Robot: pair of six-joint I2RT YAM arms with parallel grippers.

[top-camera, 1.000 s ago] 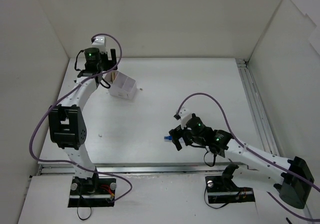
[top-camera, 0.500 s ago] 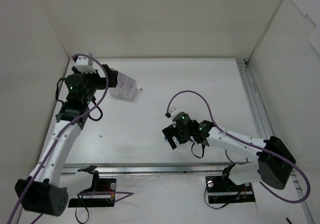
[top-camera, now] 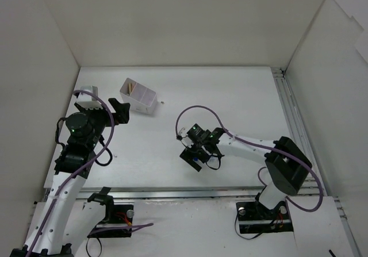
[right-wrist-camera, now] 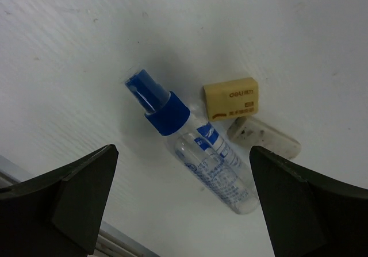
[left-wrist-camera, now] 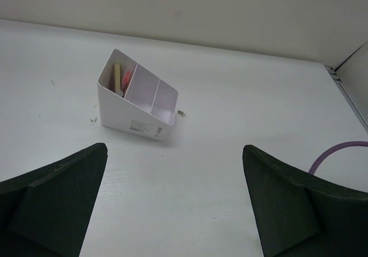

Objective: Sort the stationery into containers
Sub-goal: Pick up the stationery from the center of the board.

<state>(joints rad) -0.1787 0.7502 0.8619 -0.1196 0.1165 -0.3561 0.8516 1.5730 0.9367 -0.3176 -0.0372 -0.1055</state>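
Note:
The white divided box [left-wrist-camera: 135,104] stands at the back left of the table, also seen in the top view [top-camera: 140,97]. Its left compartment holds a tan pencil [left-wrist-camera: 117,77] and a pink pen [left-wrist-camera: 126,77]; the other two compartments look empty. My left gripper [top-camera: 119,111] is open and empty, short of the box, with the box ahead of it in its wrist view [left-wrist-camera: 175,149]. My right gripper [right-wrist-camera: 183,150] is open, its fingers on either side of a clear blue-capped tube [right-wrist-camera: 198,150] lying on the table. A yellow eraser [right-wrist-camera: 231,98] and a dirty white eraser [right-wrist-camera: 263,136] lie beside the tube.
White walls close the table on the left, back and right. A metal rail [top-camera: 292,119] runs along the right side. The table's front edge [right-wrist-camera: 123,242] is close below the tube. Small specks [left-wrist-camera: 181,113] lie by the box.
My left arm has pulled back from over the box toward the near left. My right gripper has come down and turned, now over the tube.

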